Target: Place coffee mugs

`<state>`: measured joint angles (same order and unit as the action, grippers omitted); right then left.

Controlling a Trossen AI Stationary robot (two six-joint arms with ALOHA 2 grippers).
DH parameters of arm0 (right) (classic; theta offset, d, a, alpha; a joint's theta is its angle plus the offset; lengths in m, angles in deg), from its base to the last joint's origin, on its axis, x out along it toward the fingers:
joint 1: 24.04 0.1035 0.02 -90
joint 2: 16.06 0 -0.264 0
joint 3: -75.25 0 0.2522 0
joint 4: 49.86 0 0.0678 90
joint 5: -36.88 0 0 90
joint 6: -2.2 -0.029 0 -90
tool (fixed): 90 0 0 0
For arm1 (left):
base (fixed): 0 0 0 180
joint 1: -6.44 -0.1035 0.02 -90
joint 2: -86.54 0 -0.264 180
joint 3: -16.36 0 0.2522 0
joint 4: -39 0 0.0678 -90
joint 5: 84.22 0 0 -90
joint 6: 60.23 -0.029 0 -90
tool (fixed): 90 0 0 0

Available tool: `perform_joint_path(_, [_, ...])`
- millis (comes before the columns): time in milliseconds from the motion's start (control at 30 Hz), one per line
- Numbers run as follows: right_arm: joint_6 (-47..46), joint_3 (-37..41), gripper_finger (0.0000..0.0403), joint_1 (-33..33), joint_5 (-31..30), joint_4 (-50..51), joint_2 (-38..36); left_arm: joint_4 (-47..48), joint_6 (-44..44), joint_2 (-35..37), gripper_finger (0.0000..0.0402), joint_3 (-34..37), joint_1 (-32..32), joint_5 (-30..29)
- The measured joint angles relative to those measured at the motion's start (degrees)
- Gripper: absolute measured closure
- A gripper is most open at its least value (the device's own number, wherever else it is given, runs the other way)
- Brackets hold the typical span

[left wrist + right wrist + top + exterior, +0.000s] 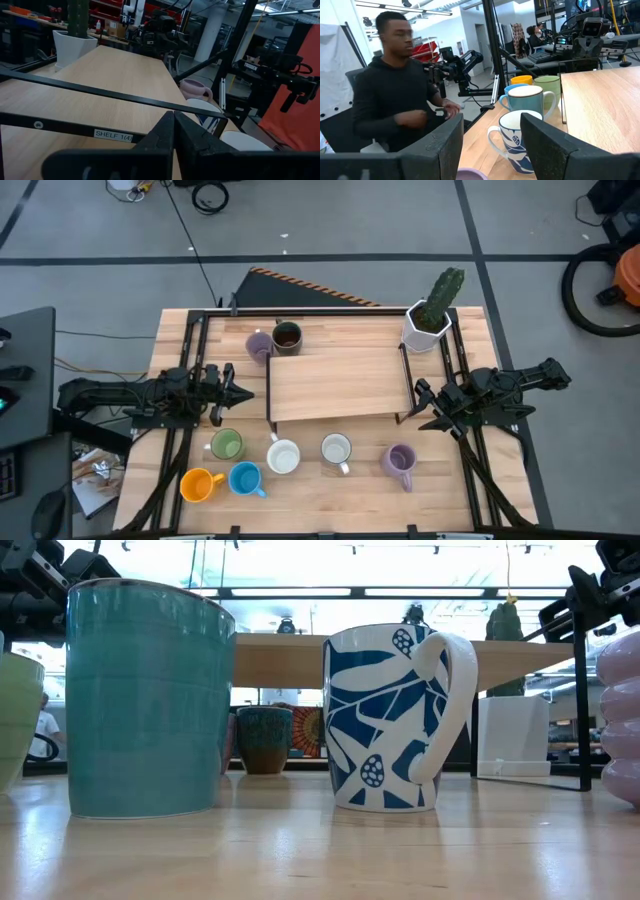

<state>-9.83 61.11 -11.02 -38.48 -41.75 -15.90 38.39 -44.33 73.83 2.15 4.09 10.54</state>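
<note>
Six mugs stand on their bases near the table's front edge: green (226,445), orange (198,484), blue (245,478), two white ones (284,456) (336,450) and a lavender one (400,463). Behind the wooden shelf (335,383) stand another lavender mug (258,345) and a dark brown mug (286,336). My left gripper (235,390) hovers shut and level at the shelf's left end, its fingers closed together (174,127) with nothing between them. My right gripper (425,405) hovers open at the shelf's right end, and nothing is between its fingers (492,145).
A white pot with a cactus (428,320) stands at the far right corner. The shelf's black frame rails (100,92) run close in front of my left gripper. A person (395,100) sits beyond the table's front edge. Bare wood lies between the shelf and the front mugs.
</note>
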Motion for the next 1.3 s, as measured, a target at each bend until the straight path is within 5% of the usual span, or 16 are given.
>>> perform_joint_path(633, [0.1,0.0,0.0199,0.0,0.0,0.0,0.0,-0.1,0.0,0.0,0.0388,0.0,0.0,0.0])
perform_joint_path(867, [11.3,0.0,0.0199,0.0,-0.5,-0.5,0.0,-2.9,6.3,0.0,0.0388,0.0,0.0,-0.3])
perform_joint_path(1033, [14.7,0.0,0.0199,0.0,-6.5,-10.0,0.0,-7.8,6.4,0.0,0.0388,0.0,0.0,-2.0])
perform_joint_path(1300, [5.9,0.0,0.0199,0.0,-18.9,-23.3,0.0,-10.3,6.4,0.0,0.0388,0.0,0.0,-2.1])
